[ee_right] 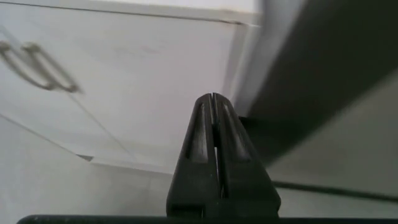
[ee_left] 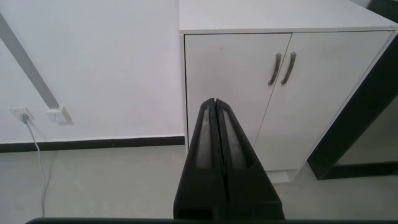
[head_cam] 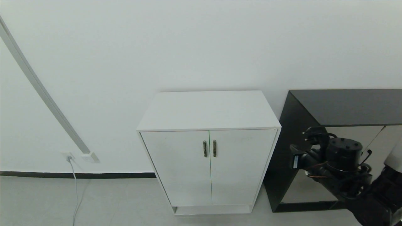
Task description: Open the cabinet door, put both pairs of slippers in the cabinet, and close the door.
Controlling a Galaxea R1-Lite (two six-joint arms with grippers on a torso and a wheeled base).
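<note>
A white cabinet (head_cam: 209,110) stands against the wall with both doors shut. Two slim metal handles (head_cam: 209,148) meet at the middle seam. In the left wrist view the cabinet (ee_left: 236,68) is ahead across open floor, and my left gripper (ee_left: 215,102) is shut on nothing, well short of it. My right arm (head_cam: 342,153) hangs to the cabinet's right, in front of a black unit. My right gripper (ee_right: 213,98) is shut and empty, pointing at the lower right door (ee_right: 143,74) near the cabinet's right edge, away from the handles (ee_right: 43,68).
A black unit (head_cam: 345,106) with a reflective front stands a small gap away from the cabinet's right side. On the left wall are a socket with a hanging cable (head_cam: 68,156) and a slanted cable duct (head_cam: 40,91). Grey floor (head_cam: 110,201) lies in front.
</note>
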